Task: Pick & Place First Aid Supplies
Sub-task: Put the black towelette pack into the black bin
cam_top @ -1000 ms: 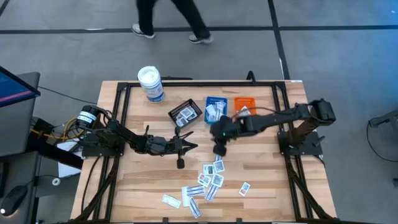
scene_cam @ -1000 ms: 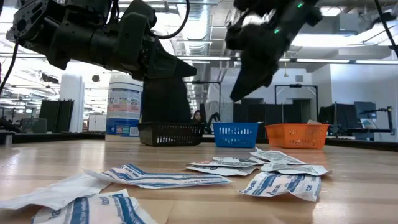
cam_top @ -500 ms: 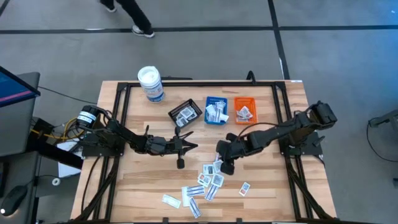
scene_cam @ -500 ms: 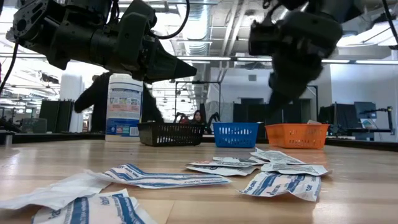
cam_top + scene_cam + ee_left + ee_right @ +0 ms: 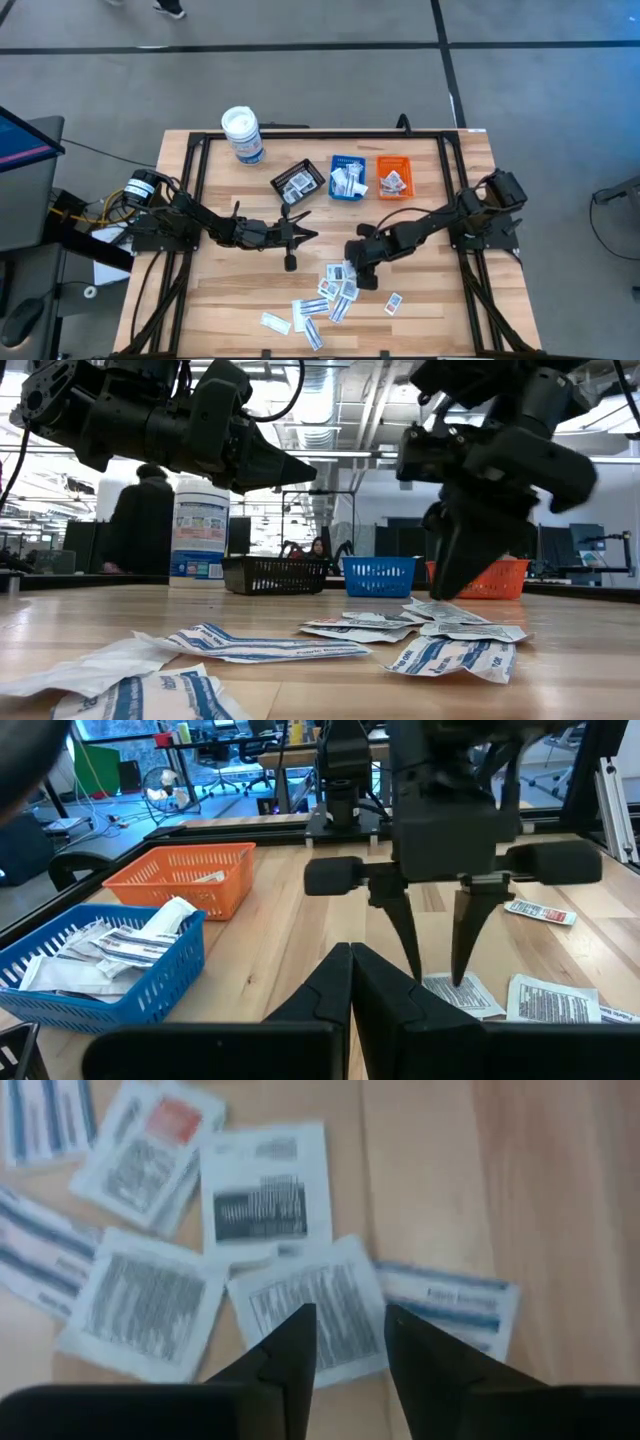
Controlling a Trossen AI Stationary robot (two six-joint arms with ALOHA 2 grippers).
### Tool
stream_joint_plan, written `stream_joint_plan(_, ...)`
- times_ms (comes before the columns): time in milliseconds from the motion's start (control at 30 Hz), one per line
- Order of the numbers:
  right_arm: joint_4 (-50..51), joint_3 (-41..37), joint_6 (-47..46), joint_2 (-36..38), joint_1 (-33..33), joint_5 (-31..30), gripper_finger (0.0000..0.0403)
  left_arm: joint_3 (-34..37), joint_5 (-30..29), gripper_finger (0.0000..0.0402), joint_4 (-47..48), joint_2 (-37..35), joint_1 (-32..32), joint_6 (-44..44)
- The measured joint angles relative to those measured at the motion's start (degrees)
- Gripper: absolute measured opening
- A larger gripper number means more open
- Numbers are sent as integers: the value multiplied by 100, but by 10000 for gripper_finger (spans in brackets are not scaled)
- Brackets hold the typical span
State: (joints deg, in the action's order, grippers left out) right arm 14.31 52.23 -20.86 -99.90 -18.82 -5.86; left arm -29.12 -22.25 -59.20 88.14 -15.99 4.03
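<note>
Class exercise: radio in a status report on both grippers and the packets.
Right gripper open, empty, descending onto small flat white packets piled on the table. Left gripper shut, empty, waiting mid-table. Nothing in the way.

1. Right gripper (image 5: pixel 352 268) points down near the table's middle, fingers parted, arm reaching in from the right edge.
2. Left gripper (image 5: pixel 306 236) hovers left of centre, fingers pressed together.
</note>
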Motion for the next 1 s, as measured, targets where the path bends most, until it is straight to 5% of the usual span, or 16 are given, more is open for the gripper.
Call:
stream_joint_plan(333,6,0,43,-48,-137,-647,139,0,-1,10,2,0,2,5)
stream_joint_plan(667,-102,46,172,-656,-138,-425,147,0,1,10,2,0,0,5)
stream_joint_plan(1000,-131,43,-1,-636,84,-279,20,0,0,10,4,0,0,5)
